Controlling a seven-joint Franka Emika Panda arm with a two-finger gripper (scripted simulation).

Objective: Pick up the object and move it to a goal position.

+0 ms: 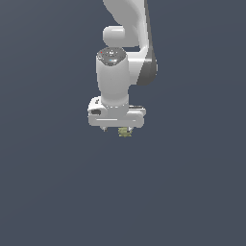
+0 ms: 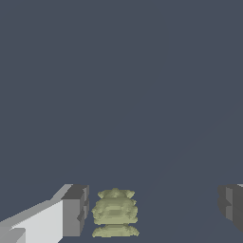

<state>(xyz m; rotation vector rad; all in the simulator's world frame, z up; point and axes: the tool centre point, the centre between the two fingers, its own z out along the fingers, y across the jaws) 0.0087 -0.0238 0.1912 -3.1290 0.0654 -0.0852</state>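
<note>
Hand point(image 2: 152, 209) open, object point(image 2: 115, 213) between fingers

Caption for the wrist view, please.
Open gripper straddles the olive ridged object, which sits close beside one finger, far from the other.

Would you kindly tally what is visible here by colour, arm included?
Olive yellow-green: 1, the object, between the open gripper's fingers.
White: 1, the robot arm.
Total: 2.
</note>
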